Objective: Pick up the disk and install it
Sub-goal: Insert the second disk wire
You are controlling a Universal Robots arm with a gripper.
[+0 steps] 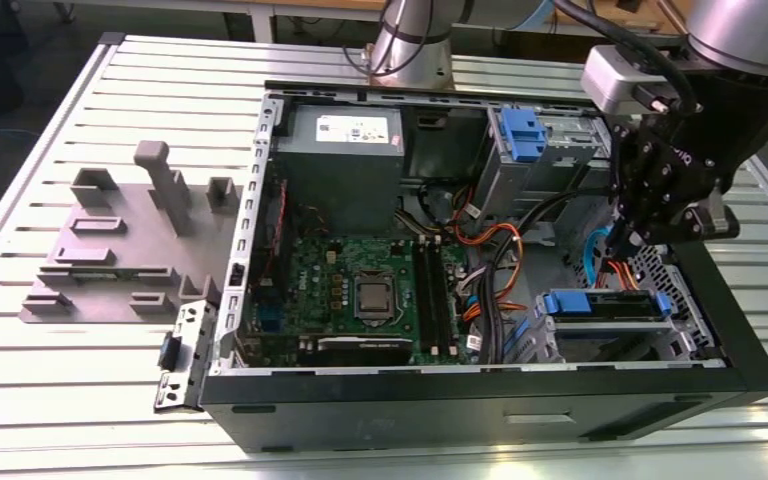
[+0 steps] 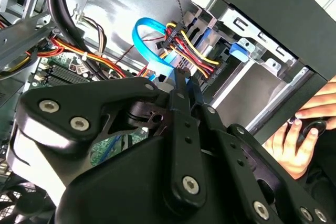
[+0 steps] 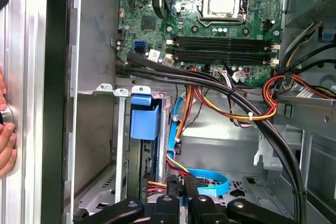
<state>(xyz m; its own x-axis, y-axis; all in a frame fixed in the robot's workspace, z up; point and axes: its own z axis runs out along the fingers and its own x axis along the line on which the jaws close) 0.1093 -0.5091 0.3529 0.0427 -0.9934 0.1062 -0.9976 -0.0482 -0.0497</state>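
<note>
On the counter (image 1: 37,400), toward the exterior view's left, stands a grey holder block (image 1: 124,245). Right of it sits the open computer case (image 1: 491,400), motherboard (image 1: 357,290) inside. The disk (image 1: 607,306) lies in the lower bay at the case's right end, the gripper (image 1: 664,225) just above it, fingers (image 2: 181,90) pressed together, holding nothing.
</note>
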